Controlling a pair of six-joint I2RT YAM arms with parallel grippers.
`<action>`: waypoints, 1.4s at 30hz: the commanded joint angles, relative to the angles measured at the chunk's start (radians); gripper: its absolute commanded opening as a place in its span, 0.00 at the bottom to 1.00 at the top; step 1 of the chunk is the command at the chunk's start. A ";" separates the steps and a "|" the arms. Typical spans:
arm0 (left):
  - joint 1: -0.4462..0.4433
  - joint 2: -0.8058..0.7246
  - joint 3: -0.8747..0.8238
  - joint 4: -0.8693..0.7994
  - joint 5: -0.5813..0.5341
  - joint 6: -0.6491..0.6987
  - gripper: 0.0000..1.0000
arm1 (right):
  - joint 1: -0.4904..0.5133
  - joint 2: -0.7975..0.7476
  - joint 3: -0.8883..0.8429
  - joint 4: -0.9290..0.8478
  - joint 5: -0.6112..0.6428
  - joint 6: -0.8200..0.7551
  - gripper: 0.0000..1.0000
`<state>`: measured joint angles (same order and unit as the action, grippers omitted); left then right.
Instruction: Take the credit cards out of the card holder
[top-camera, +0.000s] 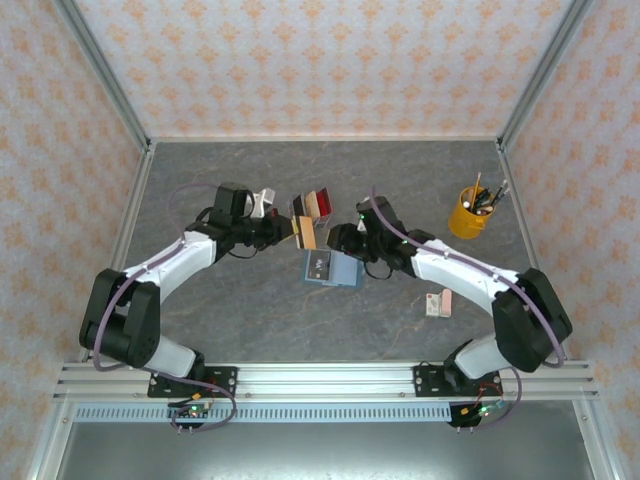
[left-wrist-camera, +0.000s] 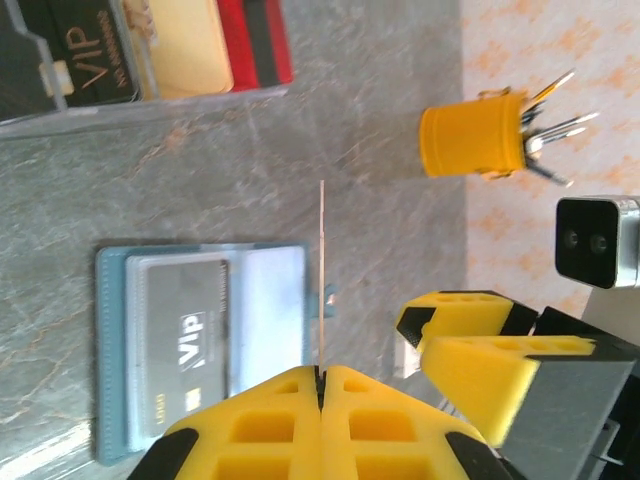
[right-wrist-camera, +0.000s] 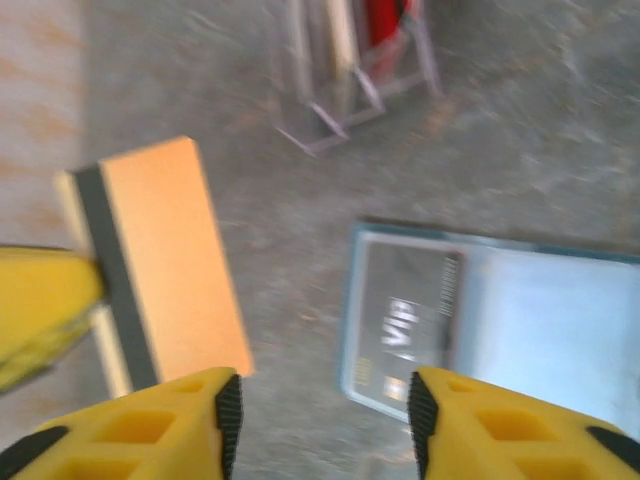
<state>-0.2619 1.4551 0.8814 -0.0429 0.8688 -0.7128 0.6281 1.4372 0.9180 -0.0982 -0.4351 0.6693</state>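
Note:
The blue card holder (top-camera: 345, 272) lies open on the table, with a grey VIP credit card (left-wrist-camera: 185, 335) in its left pocket. My left gripper (top-camera: 288, 230) is shut on a tan credit card (top-camera: 311, 236), held in the air above the holder. In the left wrist view that card (left-wrist-camera: 322, 260) stands edge-on from my shut fingertips (left-wrist-camera: 322, 372). My right gripper (right-wrist-camera: 320, 420) is open and holds nothing. It hangs just right of the tan card (right-wrist-camera: 170, 260) and above the holder (right-wrist-camera: 545, 320).
A clear stand (top-camera: 308, 205) behind the holder carries a black VIP card (left-wrist-camera: 80, 60), a tan card (left-wrist-camera: 185, 45) and a red card (left-wrist-camera: 255, 40). A yellow pen cup (top-camera: 467, 212) stands at the back right. A small pink-and-white box (top-camera: 438, 302) lies at the right front.

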 joint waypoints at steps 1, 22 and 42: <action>0.004 -0.041 0.008 0.141 0.044 -0.173 0.00 | -0.043 0.002 -0.001 0.183 -0.165 0.110 0.58; 0.008 -0.032 0.021 0.250 0.049 -0.425 0.00 | -0.113 0.155 0.038 0.639 -0.430 0.448 0.22; 0.094 -0.191 0.290 -0.811 -0.591 0.223 0.91 | 0.079 0.365 0.529 -0.259 0.445 -0.276 0.00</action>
<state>-0.1734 1.3014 1.1362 -0.6918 0.4442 -0.6083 0.6796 1.7458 1.3895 -0.2279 -0.2329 0.5087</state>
